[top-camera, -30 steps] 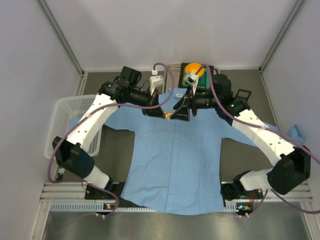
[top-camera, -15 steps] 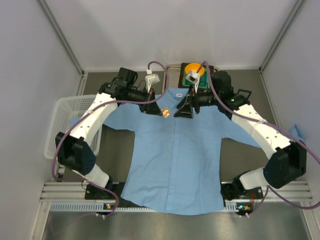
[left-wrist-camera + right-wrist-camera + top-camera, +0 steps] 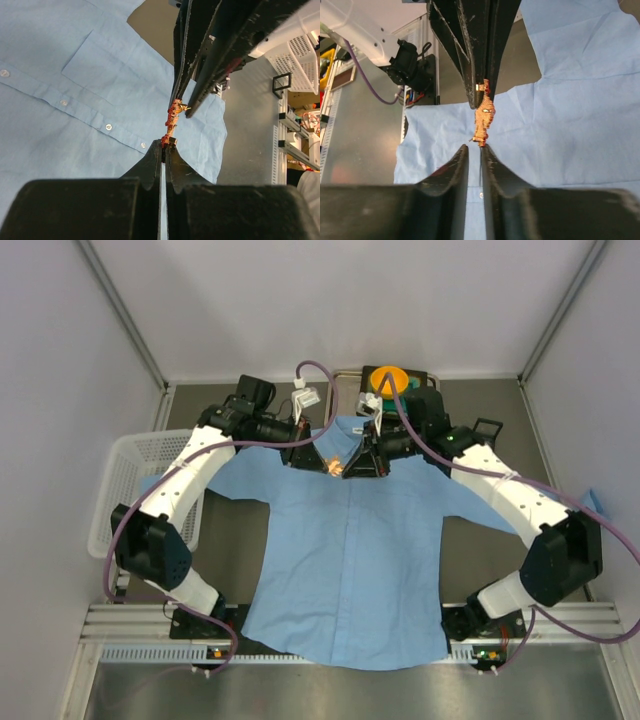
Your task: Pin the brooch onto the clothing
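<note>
Since a second ago the right tool (image 3: 475, 147) has come down a little near the shirt collar (image 3: 348, 430) and its fingers have drawn close, uncovering the orange bowl (image 3: 390, 377) behind the collar. A light blue shirt (image 3: 345, 570) lies flat, front up, on a dark table (image 3: 225, 550). Well left of the collar sits a white basket (image 3: 130, 475). Just in front of the collar, the left tool (image 3: 163, 145) is clamped together on one end of a tiny red-orange brooch (image 3: 172, 120), held above the cloth. The right tool meets it from the opposite side, fingers a narrow slit apart at the brooch's other end. Whether they pinch it cannot be told.
</note>
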{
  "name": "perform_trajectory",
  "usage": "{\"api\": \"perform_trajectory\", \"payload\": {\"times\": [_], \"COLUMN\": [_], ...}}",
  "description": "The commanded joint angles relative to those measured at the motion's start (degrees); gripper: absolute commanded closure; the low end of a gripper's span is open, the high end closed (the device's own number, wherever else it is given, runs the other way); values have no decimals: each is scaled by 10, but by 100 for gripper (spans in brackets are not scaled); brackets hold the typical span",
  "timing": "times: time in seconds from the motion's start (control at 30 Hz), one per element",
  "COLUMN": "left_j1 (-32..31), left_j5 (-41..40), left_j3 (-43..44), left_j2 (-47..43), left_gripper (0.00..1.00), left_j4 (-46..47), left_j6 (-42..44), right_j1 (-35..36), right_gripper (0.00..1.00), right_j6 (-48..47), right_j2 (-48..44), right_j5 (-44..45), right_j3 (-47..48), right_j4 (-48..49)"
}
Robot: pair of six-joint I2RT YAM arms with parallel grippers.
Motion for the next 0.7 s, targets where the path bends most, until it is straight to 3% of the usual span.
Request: {"api": "perform_trajectory", "payload": {"times": [0.0, 0.13, 0.3, 0.43, 0.5, 0.67], "left_j1": [1, 1, 17, 50, 58, 59], "left_j5": [30, 38, 50, 78, 91, 98], "left_j3": [-5, -7, -27, -63, -103, -199], "left_j2": [-13, -17, -27, -54, -81, -133], "left_gripper": [100, 99, 63, 53, 49, 37], "left_j4": [14, 4, 21, 77, 160, 395], "left_j6": [9, 25, 19, -23, -56, -231], "right_j1": [6, 8, 8, 8, 8, 8], "right_gripper": [98, 100, 100, 100, 100, 100], "right_j6": [-18, -14, -9, -4, -3, 0], "right_j2": [2, 2, 0, -4, -4, 4], "right_j5": [-11, -10, -30, -39, -39, -41], "right_j3": [33, 35, 35, 31, 30, 36], "right_j4": [11, 12, 11, 11, 12, 12]}}
